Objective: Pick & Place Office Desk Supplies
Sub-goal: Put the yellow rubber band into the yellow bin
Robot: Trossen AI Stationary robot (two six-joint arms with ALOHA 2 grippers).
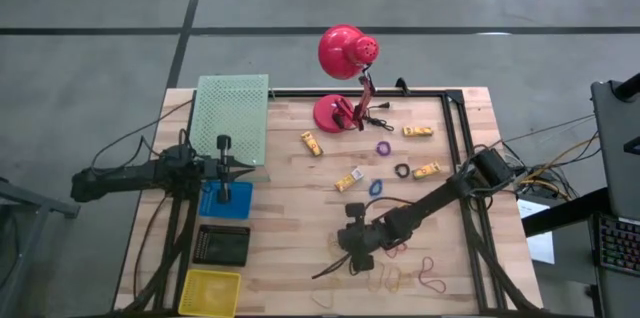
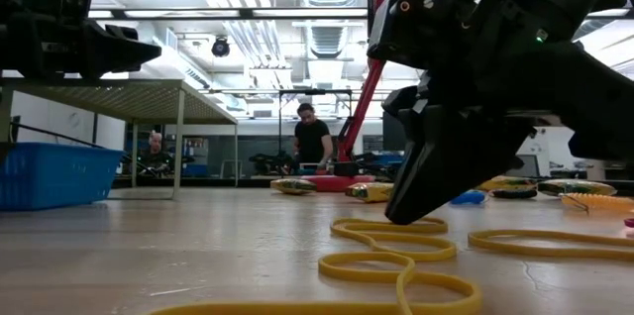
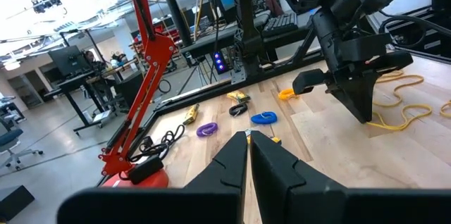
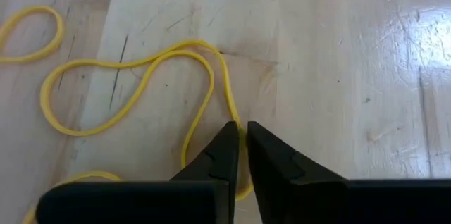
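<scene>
My right claw [image 4: 242,134] is down at the table [image 4: 338,55], its tips pinched together on a strand of the yellow rubber band [image 4: 141,90], which lies flat in thin, loose loops. My left claw [image 3: 248,146] hovers closed, holding nothing.

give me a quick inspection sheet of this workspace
surface: wooden table, scuffed.
job's things: yellow rubber band under right hand; yellow pieces, small rings mid-table.
clutter: red desk lamp, green mesh tray, blue bin, yellow bin.
hands: right hand shut on the yellow rubber band at the table; left hand shut, empty, above the blue bin.
cables: lamp cord by its base.
surroundings: people beyond the table.
</scene>
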